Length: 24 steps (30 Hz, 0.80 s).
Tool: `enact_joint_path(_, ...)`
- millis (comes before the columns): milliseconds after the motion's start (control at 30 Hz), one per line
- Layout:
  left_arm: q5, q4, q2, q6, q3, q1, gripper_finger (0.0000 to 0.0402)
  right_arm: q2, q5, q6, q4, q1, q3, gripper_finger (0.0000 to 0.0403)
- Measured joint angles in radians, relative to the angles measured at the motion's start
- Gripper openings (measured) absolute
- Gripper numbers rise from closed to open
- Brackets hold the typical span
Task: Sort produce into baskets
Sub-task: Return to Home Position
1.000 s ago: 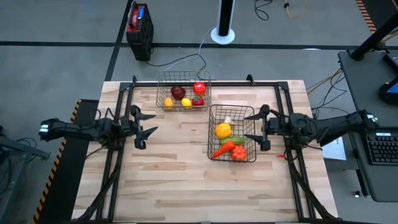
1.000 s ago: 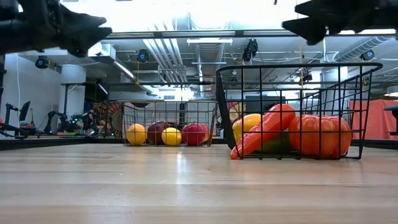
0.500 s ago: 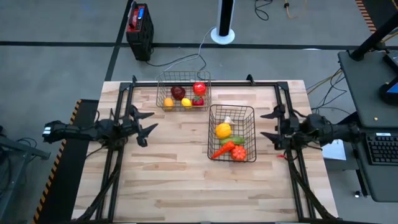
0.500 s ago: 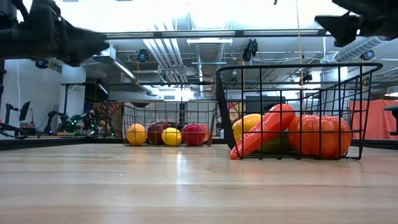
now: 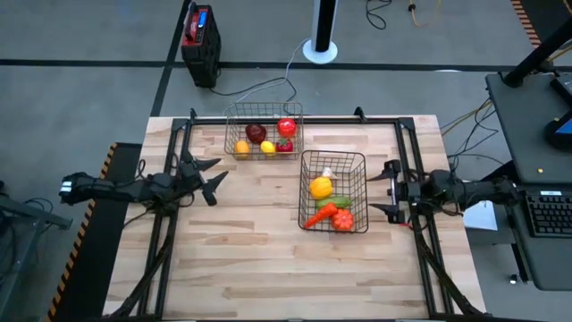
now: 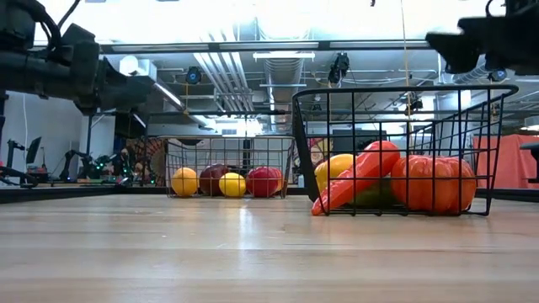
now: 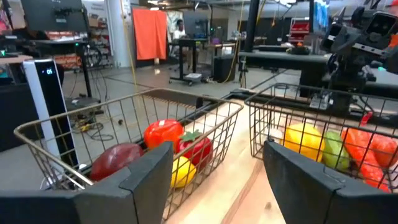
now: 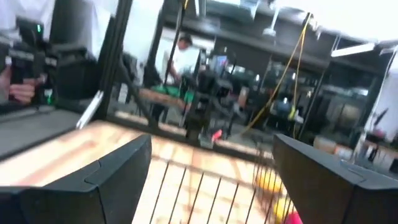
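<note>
Two dark wire baskets stand on the wooden table. The far basket [image 5: 264, 131] holds red, dark red, yellow and orange round pieces [image 7: 163, 133]. The basket right of centre [image 5: 333, 191] holds a yellow piece, white garlic, a green piece, an orange carrot [image 5: 319, 216] and an orange-red piece; these lie on its mesh floor. My left gripper [image 5: 214, 180] hangs open near the left edge, pointing level across the table, with nothing between its fingers. My right gripper [image 5: 379, 190] hangs open just right of the nearer basket and is likewise empty.
Black frame rails [image 5: 170, 170] run along the table's left, right and far sides. A red-and-black box [image 5: 200, 36] and a white pole base [image 5: 320, 48] stand on the floor beyond the far edge. Bare wood [image 5: 259, 259] fills the table's near half.
My right gripper has drawn back from over the nearer basket toward the table's right edge and has sunk. My left gripper has sunk a little and rolled near the left edge. Both stay open. Baskets and produce have not moved.
</note>
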<state>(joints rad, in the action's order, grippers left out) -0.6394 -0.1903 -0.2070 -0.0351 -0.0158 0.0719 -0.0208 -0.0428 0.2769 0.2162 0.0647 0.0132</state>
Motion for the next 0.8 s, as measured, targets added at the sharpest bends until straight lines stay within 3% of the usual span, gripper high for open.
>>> enact_joint_path(300,-0.004,0.006,-0.016,-0.001,-0.001,0.0,0.0231,-0.017,0.017,-0.114,-0.114,0.0,0.0,0.0325)
enact_joint_path(800,-0.004,0.006,-0.018,-0.001,-0.002,0.0,0.0231,-0.022,0.017,-0.224,-0.115,0.0,0.0,0.0325)
